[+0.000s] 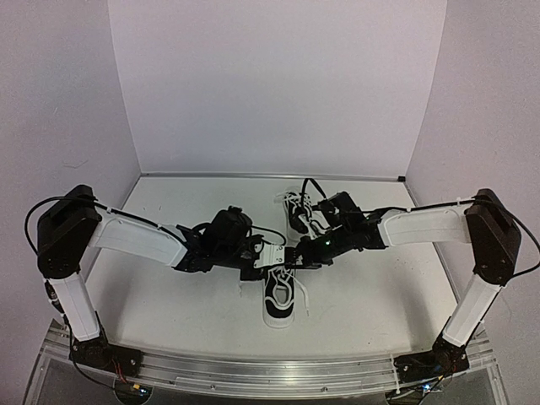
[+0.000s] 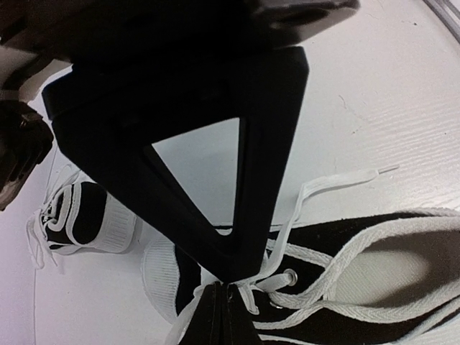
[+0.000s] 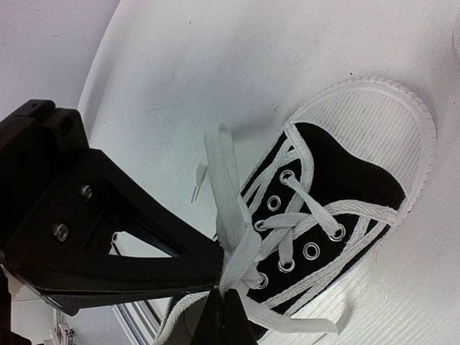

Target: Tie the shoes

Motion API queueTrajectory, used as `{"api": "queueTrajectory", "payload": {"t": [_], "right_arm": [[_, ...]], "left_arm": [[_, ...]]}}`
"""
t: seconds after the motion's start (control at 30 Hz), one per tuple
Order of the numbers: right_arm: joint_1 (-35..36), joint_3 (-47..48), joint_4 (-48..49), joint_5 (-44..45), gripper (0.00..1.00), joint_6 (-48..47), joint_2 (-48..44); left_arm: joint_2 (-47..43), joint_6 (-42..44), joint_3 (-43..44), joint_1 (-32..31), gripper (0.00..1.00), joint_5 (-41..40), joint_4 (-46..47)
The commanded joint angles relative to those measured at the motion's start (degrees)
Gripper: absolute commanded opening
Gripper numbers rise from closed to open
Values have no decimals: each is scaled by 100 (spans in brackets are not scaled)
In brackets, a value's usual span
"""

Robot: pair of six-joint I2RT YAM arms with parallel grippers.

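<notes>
On the table (image 1: 169, 291), the near sneaker (image 1: 280, 305) lies centrally, the far sneaker (image 1: 295, 207) just behind it, slightly right.

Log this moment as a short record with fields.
left tool: shut on the laces of the near shoe
right tool: shut on the same shoe's laces
knot: none visible; laces loose
near shoe: toe away from the arms' bases
far shoe: on the table, no tool on it, laces loose
</notes>
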Motion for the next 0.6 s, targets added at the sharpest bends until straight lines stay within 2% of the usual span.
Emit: {"api": "queueTrajectory", "payload": {"t": [0.0,0.57], "right_arm": [[-12,180,165,-91,0,38,-59],[-5,-21,736,-609,0,345,131]], "left_arm": [[134,-606,-220,16,0,102,896],[367,-1431,-680,16,0,-44,2095]]}}
